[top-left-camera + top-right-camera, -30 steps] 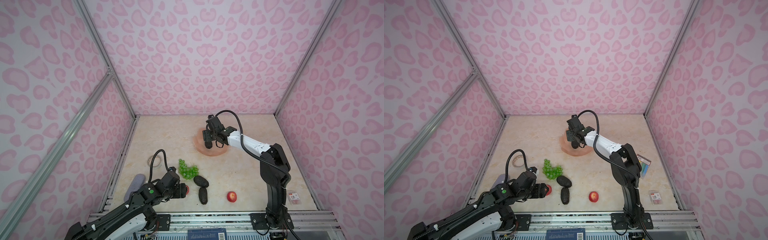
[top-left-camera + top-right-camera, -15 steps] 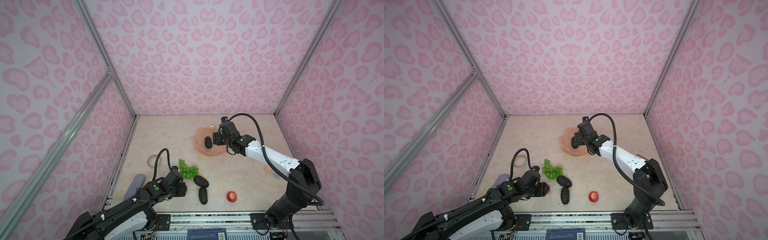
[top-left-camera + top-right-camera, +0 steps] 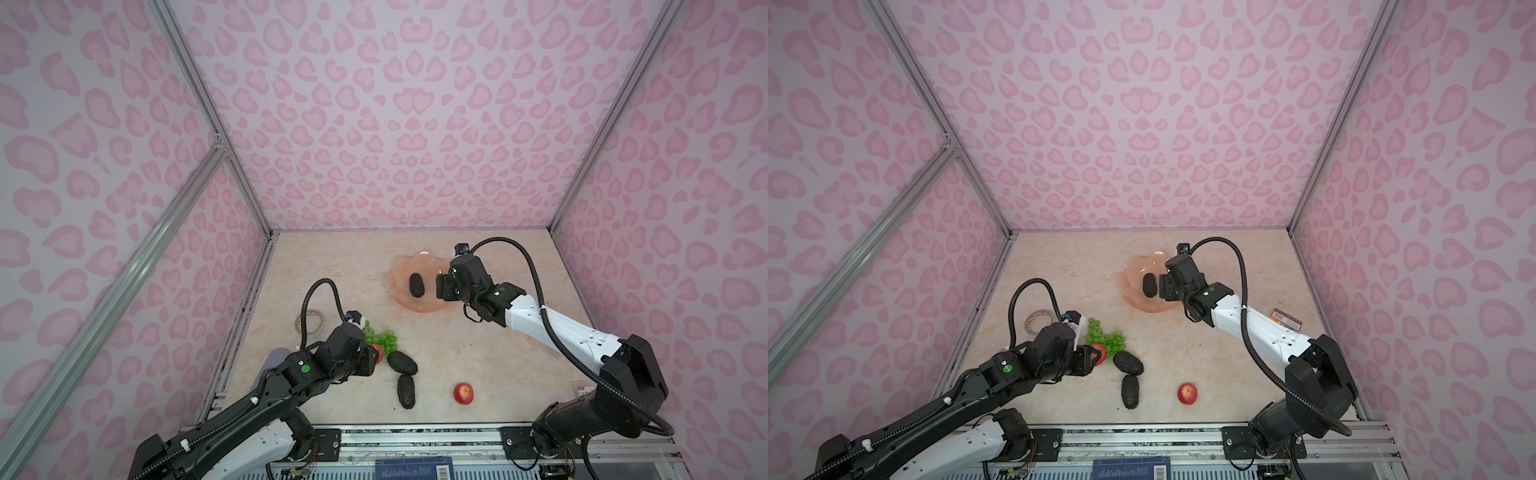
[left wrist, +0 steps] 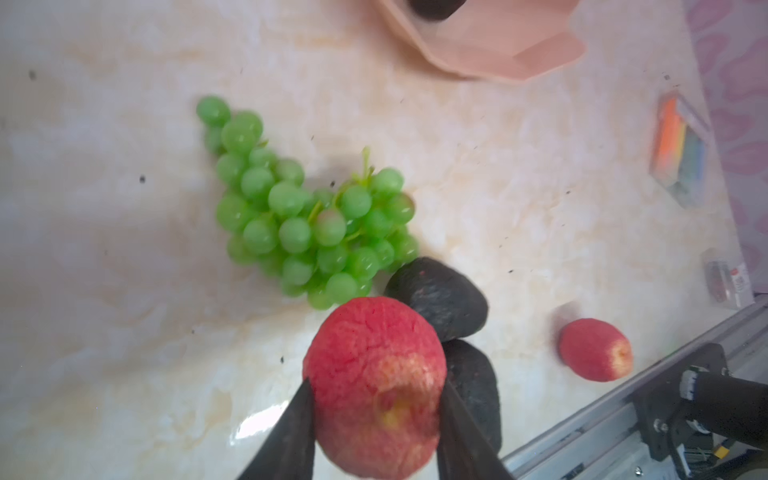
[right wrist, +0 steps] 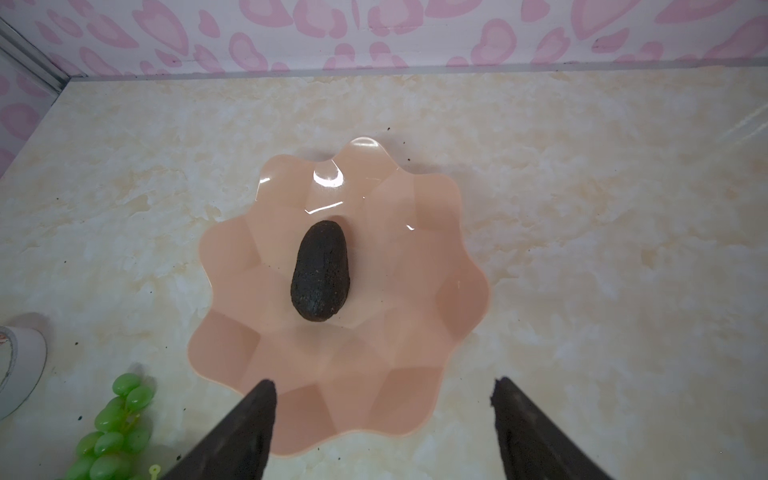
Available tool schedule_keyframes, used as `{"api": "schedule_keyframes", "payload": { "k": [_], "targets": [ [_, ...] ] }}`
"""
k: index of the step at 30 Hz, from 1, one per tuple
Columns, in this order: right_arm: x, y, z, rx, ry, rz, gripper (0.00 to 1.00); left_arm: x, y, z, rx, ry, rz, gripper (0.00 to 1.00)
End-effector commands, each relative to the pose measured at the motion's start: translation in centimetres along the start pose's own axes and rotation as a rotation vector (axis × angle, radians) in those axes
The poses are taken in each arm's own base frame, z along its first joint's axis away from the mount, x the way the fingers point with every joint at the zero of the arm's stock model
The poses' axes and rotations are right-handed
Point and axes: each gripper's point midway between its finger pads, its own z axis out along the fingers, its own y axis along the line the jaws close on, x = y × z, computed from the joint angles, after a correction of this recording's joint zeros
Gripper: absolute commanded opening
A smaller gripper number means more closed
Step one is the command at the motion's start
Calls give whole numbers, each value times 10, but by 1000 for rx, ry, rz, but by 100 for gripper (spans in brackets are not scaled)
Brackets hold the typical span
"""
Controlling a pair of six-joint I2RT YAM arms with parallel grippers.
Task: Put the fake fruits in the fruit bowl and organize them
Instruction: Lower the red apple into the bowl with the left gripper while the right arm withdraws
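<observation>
Now that my left gripper [image 4: 376, 384] has clamped shut, it is grasping a red peach [image 4: 374, 353] for the bowl [image 5: 216, 249]. My right gripper [image 5: 384, 383] is hovering there, released.

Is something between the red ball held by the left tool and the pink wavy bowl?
Yes: the glossy green grape bunch lies just beyond the red peach-like ball, toward the peach-pink wavy bowl.

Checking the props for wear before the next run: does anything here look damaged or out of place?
The red peach pinched in the left gripper looks wrinkled, with a dent in its skin. Dark specks litter the table. The avocado lies neatly in the bowl.
</observation>
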Motion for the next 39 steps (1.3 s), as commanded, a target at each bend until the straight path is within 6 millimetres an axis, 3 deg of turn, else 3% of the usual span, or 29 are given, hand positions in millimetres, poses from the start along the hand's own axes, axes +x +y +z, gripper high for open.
{"api": "schedule_keyframes", "payload": {
  "k": [1,4,8,15,21,27,34,39],
  "targets": [
    [16,-14,-10,32,9,25,82,-44,-24,-2,10,-85,110,40],
    [37,-27,-19,53,29,43,82,-86,-58,12,43,-119,192,40],
    [73,-48,-32,102,71,71,82,-131,-95,44,80,-126,271,40],
    [107,-68,-53,82,77,121,81,-179,-129,122,72,-90,330,39],
    [124,-81,-59,111,94,136,81,-186,-113,190,-1,-20,315,38],
    [134,-82,-58,104,113,140,81,-171,-101,229,-24,58,307,39],
    [137,-80,-56,97,128,147,81,-160,-95,242,-30,105,296,48],
    [140,-77,-58,92,141,143,81,-177,-106,220,-5,53,300,61]
  ]
}}
